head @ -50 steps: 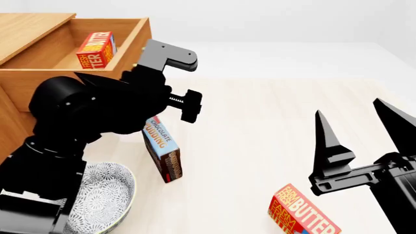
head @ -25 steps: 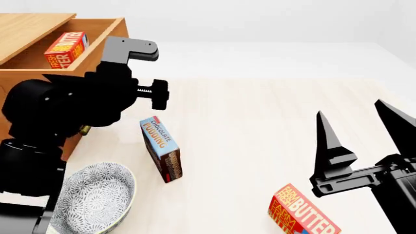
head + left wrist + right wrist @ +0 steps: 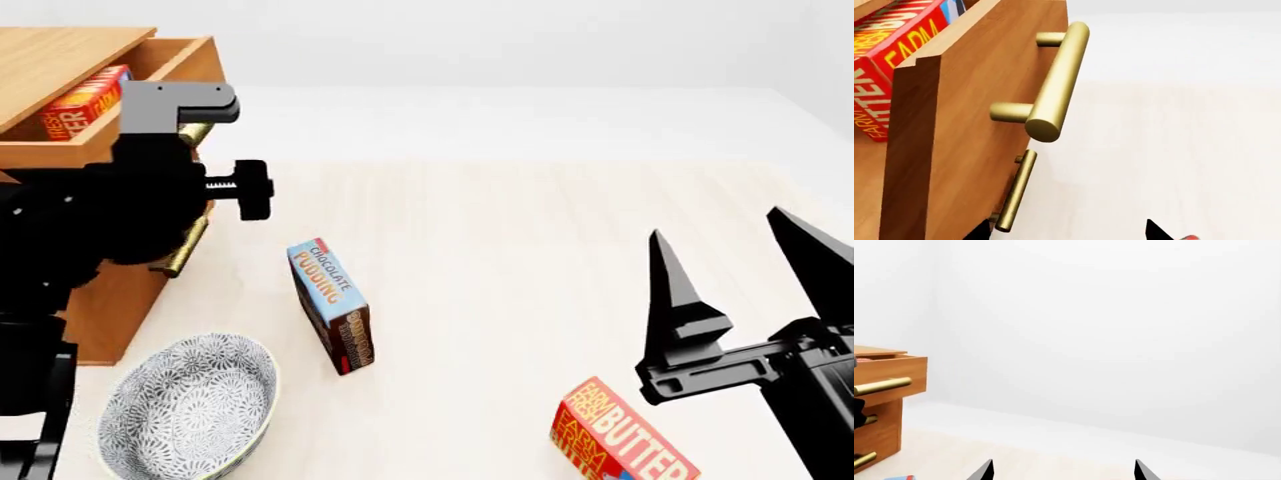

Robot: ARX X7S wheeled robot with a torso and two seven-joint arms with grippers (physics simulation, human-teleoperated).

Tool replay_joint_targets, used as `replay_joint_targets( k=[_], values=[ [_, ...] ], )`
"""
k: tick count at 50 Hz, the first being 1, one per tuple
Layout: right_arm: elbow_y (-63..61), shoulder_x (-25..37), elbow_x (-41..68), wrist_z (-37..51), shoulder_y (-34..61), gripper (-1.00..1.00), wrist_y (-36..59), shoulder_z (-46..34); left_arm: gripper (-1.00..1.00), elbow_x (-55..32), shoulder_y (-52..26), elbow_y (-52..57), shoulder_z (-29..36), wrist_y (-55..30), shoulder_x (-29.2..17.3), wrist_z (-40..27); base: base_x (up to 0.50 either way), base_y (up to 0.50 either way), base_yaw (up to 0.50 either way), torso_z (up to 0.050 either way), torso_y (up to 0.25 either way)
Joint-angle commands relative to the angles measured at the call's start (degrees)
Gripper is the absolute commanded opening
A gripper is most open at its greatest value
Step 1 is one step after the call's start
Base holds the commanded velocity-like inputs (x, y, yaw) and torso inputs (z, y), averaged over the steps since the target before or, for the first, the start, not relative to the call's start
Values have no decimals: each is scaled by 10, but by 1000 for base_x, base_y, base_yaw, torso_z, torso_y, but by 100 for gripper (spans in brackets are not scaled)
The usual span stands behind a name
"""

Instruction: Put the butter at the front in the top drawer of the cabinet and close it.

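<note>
The cabinet [image 3: 54, 50] stands at the far left, its top drawer [image 3: 198, 58] pulled out a short way. One red butter carton [image 3: 80, 105] lies inside that drawer, and the left wrist view shows it [image 3: 894, 55] behind the drawer front and brass handle [image 3: 1054, 85]. My left gripper [image 3: 1066, 235] is open and empty, just in front of the drawers, with one fingertip [image 3: 979, 231] near the lower handle [image 3: 1016, 192]. A second butter carton [image 3: 621, 438] lies on the table below my open, empty right gripper [image 3: 734, 270].
A chocolate pudding box [image 3: 331, 305] stands on edge mid-table. A patterned bowl [image 3: 194, 415] sits at the front left by the cabinet's corner. My left arm [image 3: 107, 215] covers the cabinet front. The right wrist view shows the cabinet [image 3: 881, 405] far off.
The top drawer has slid well inward with the butter in it. My left arm has moved left along with the drawer front. The right arm has stayed still.
</note>
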Motion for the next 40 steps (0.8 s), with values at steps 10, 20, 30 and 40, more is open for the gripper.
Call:
replay_joint_targets(
  k=[10,20,30,40],
  values=[
    [3,10,-8,3,-15,100,-17,-2,100,38,-13,-69,-31,35,-46,-23,0,0,0,0,0],
    [2,1,-1,1,-7,100,-1,2,100,52,-3,-95,-55,55,-77,-53,0,0,0,0,0],
    [3,-2,-1,-1,-7,100,2,3,100,74,13,-107,-79,76,-106,-110,0,0,0,0,0],
    [1,-3,2,-1,-5,100,7,6,100,90,31,-86,-82,65,-124,-166,1,4,6,0,0]
  ],
)
